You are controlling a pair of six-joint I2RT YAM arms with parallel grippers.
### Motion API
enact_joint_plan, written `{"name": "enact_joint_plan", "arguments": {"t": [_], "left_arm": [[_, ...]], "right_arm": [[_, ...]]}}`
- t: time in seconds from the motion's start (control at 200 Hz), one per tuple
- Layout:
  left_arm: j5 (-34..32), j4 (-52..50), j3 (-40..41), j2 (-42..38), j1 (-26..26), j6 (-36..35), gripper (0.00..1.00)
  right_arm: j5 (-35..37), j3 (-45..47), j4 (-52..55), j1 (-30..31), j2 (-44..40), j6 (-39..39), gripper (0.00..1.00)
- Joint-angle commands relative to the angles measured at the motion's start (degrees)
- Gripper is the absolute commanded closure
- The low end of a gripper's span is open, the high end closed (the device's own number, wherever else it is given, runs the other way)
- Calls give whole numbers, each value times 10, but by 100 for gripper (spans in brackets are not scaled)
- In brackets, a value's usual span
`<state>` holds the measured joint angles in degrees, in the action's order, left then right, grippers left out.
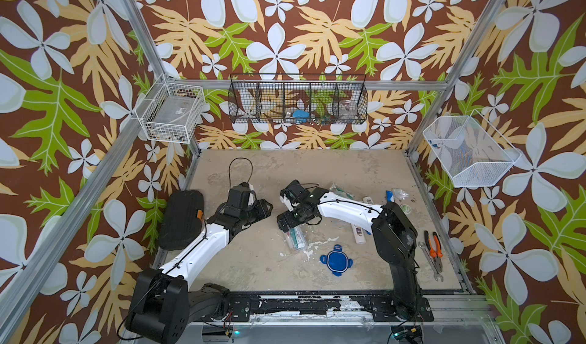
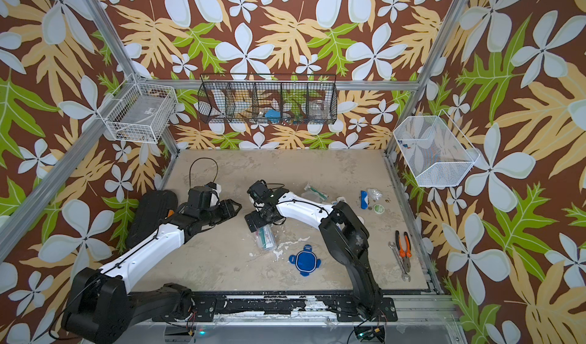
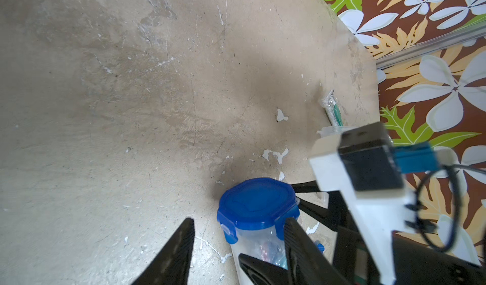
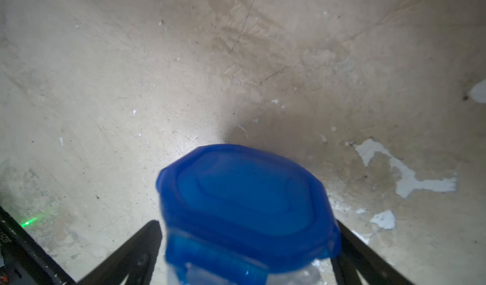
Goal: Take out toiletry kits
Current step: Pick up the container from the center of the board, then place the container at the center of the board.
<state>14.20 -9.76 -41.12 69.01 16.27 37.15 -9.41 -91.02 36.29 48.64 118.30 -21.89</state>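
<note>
Left fingers [image 3: 181, 249]: mine stand about half apart and hold nothing. The jar and bare worktop [image 3: 105, 113] show between them. One tip sits right at a tab of the blue lid [image 3: 257, 204]; I cannot tell whether it touches.

Right fingers [image 4: 136, 252]: spread wide, one on each side of the clear jar [image 3: 259, 247] but not closed on it. The lid is on, and that end points up.

Jar's place: mid-worktop, between my two arms.

Kit in the jar [image 1: 297, 239]: packed inside, colours showing through the clear wall in both top views. I cannot make out single pieces.

Loose kit: spread over the far right of the worktop, beyond my right arm.
- wrapped toothbrush [image 1: 341, 190], farthest left
- white tube [image 1: 368, 199]
- blue tube [image 1: 389, 196], just beside the crumpled wrapper [image 1: 400, 193]
- green tin [image 1: 406, 208], just nearer than those two
- white bottle [image 1: 358, 233], partly under my right forearm

Spare lid [image 1: 336, 260]: blue, four tabs, flat on the worktop, nearer than the jar and to its right.

Tools: pliers [image 1: 433, 247] and wrench [image 1: 430, 264] along the right edge.

Black case [image 1: 184, 222]: at the left edge.
</note>
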Motion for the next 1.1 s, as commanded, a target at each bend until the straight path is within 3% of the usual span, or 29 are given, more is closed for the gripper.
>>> {"name": "enact_joint_plan", "arguments": {"t": [0.0,0.115,0.3,0.42,0.586,0.686,0.731,0.786,0.871,0.986,1.096], "left_arm": [[8,-12,4,-5,-2,-11,43],[11,-8,9,2,-2,-11,43],[10,-13,3,1,-5,-14,43],[6,-29,-20,-7,-9,-13,42],[-10,-33,-55,-15,-10,-4,41],[-16,-19,-66,-11,-10,-2,41],[-20,-15,-72,-6,-11,-6,41],[-32,-11,-72,0,-12,-13,40],[-45,0,-66,17,-20,-20,39],[-30,44,-45,58,-41,-4,40],[-14,74,-45,97,-57,12,42]], "right_arm": [[-15,-10,24,-1,11,4,1],[-24,-22,27,-1,39,8,6],[-16,-21,-24,-3,36,5,35],[11,13,-109,-3,-14,11,46],[113,184,-375,0,-168,5,50],[156,375,-672,3,-268,15,51],[172,457,-820,4,-287,18,55],[210,513,-949,5,-275,10,62],[228,524,-1027,9,-228,3,66],[238,527,-1143,28,-155,19,64],[243,502,-1190,44,-98,51,56]]}}
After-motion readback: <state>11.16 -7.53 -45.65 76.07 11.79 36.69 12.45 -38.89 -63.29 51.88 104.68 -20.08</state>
